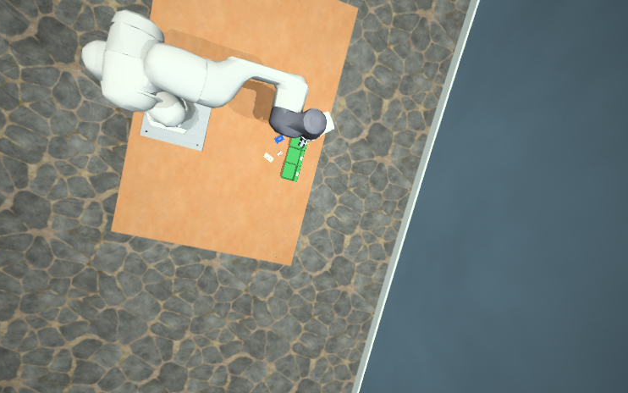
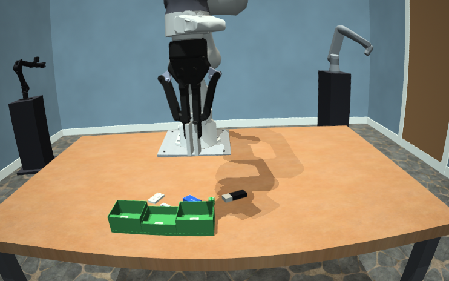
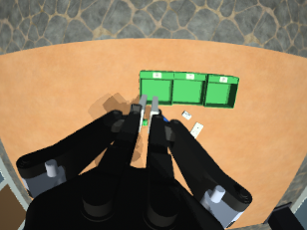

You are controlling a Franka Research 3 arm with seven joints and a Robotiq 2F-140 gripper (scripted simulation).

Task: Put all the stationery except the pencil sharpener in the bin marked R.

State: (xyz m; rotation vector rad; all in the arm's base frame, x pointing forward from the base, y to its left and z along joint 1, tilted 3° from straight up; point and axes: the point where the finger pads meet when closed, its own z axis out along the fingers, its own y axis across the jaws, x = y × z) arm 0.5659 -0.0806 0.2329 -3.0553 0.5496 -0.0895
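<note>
My gripper [image 2: 192,145] hangs high above the green bins [image 2: 161,218], fingers a little apart with nothing between them, clearing their walls.

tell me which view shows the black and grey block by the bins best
The exterior view: the black and grey block lies in plain sight on the table, just right of the green bins. In the top view the arm hides it; in the wrist view the hand blocks it.

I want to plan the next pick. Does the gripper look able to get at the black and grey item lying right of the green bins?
Probably yes. The black and grey item lies alone on the table, apart from the green bins, nothing over it. The gripper hangs high above, slightly open and holding nothing, so it must open wider first.
</note>
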